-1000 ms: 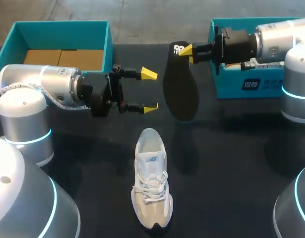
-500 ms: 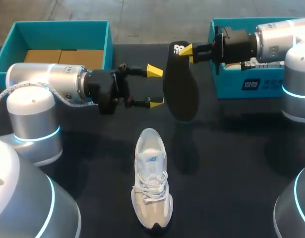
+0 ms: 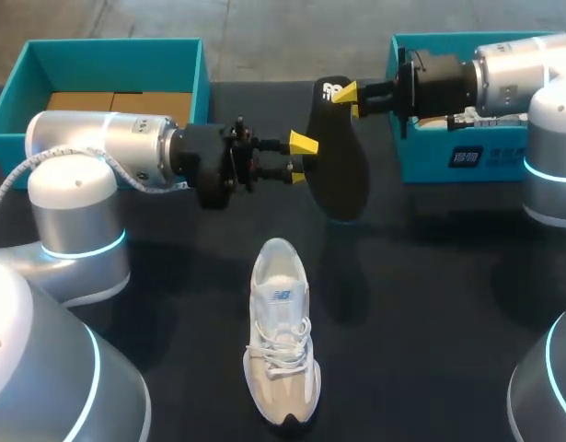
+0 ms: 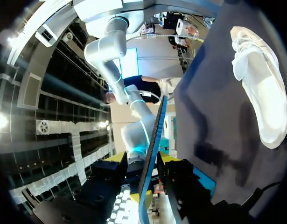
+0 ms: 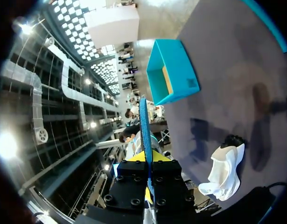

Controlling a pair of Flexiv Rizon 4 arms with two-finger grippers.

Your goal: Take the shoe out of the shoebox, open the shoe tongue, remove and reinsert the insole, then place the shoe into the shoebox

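My right gripper (image 3: 349,95) is clamped on the heel end of the insole (image 3: 338,175) and holds it in the air over the far middle of the table (image 3: 430,313). From that grip the insole's long axis runs toward the near edge, toe end free. I cannot tell how steeply it hangs.

My left gripper (image 3: 301,159) comes in from the left and meets the insole about halfway along its length, at its left edge. It is only partly open. In my left wrist view the insole stands edge-on in the slot between the two fingers, one on each face, with a sliver of gap on at least one side, so I judge it straddled but not yet pinched.

The shoe (image 3: 281,331) stands upright on its sole in the near middle of the table, well apart from both grippers. Its opening is at its far end and its toe points to the near edge, so it lies roughly in line with the insole and nearer that edge.

For putting the insole back, I judge that its free toe must swing down toward that opening. My left gripper is the nearer one to the shoe
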